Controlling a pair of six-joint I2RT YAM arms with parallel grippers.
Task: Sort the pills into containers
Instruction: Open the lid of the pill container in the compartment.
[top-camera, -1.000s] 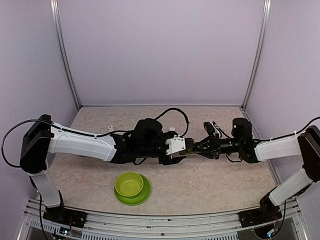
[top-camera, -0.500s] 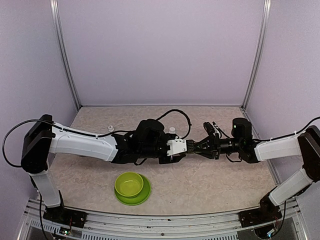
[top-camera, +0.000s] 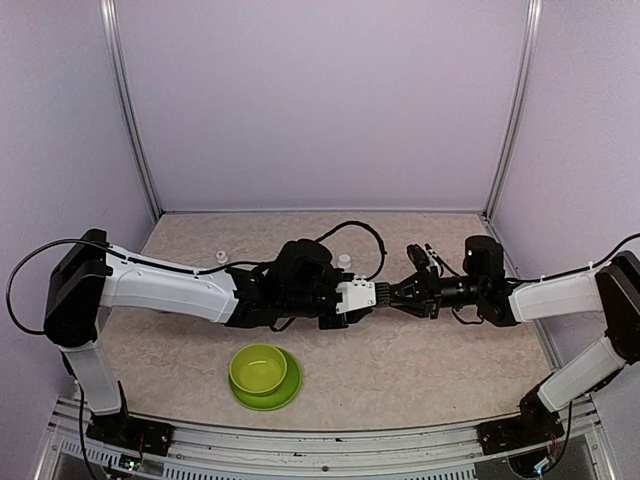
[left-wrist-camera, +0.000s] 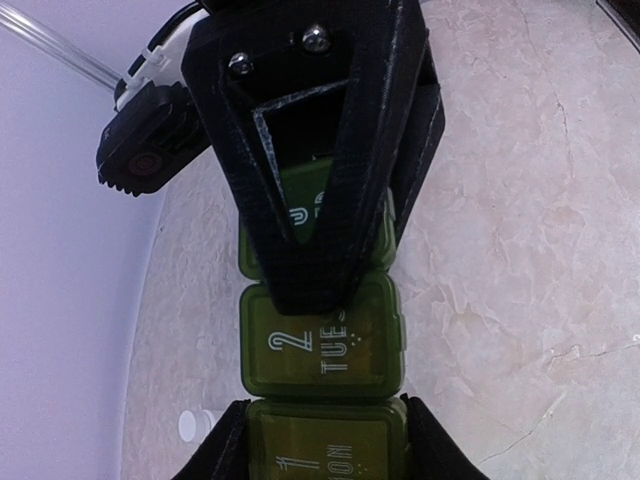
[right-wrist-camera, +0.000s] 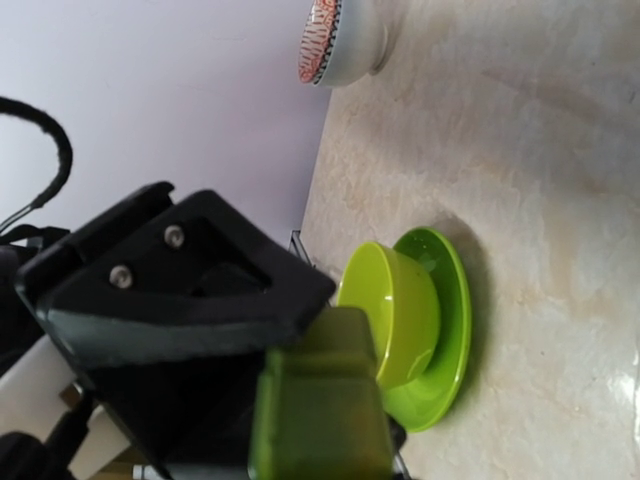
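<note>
The containers (left-wrist-camera: 322, 350), a dark green strip of lidded compartments marked 1 MON and 2 TUE, hang above the table between both arms. My left gripper (left-wrist-camera: 325, 440) has its fingers pressed against both sides of the MON compartment. The right gripper (left-wrist-camera: 318, 215) is shut on the strip's far end. From above, the left gripper (top-camera: 371, 294) and right gripper (top-camera: 389, 293) meet tip to tip at the table's middle, with the containers (top-camera: 380, 293) barely showing. In the right wrist view the containers (right-wrist-camera: 320, 410) fill the bottom centre. No pills show.
A lime-green bowl (top-camera: 258, 368) on its green plate (top-camera: 290, 385) stands near the front, left of centre. Two small white bottles rest on the table, one at the back left (top-camera: 221, 257) and one (top-camera: 344, 261) just behind the left wrist. A black cable (top-camera: 350, 222) loops over the table.
My left gripper's jaws have closed in on the containers' near end, and the left wrist has edged a little toward the right arm. The right arm has not moved.
</note>
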